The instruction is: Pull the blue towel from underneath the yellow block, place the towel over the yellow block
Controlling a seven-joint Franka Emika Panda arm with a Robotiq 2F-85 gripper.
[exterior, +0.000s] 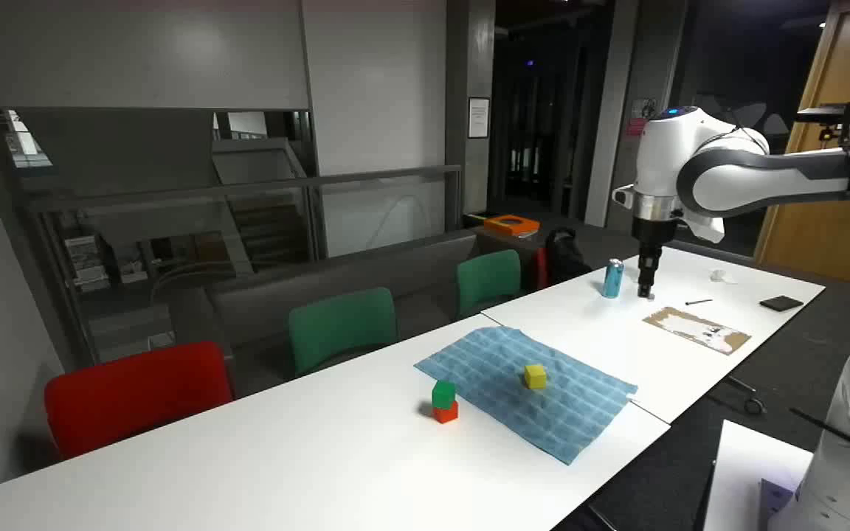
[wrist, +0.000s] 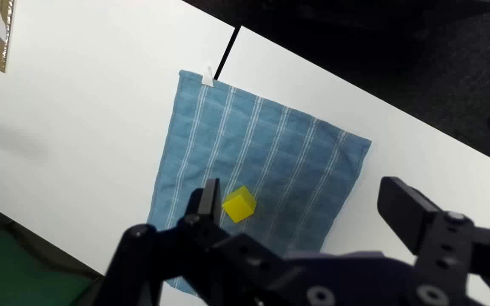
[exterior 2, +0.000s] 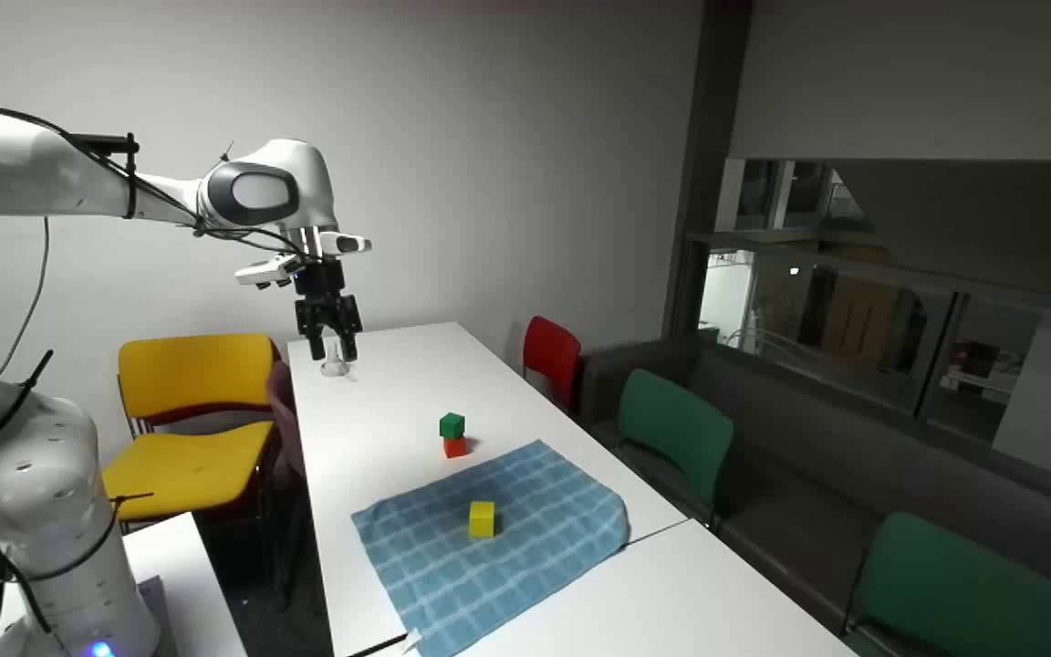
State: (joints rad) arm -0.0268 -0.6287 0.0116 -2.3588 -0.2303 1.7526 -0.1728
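Observation:
The light-blue towel lies spread flat on the white table, and it also shows in an exterior view and in the wrist view. The yellow block sits on top of the towel near its middle, also seen in an exterior view. My gripper is open, empty and raised well above the table, pointing down; it shows side-on in an exterior view. In the wrist view the yellow block appears between the open fingers, closer to the left one. The fingers hide part of the towel.
A green block stands on a red block beside the towel. A blue can, a cardboard piece, a pen and a dark flat item lie farther along. Chairs line the table's side.

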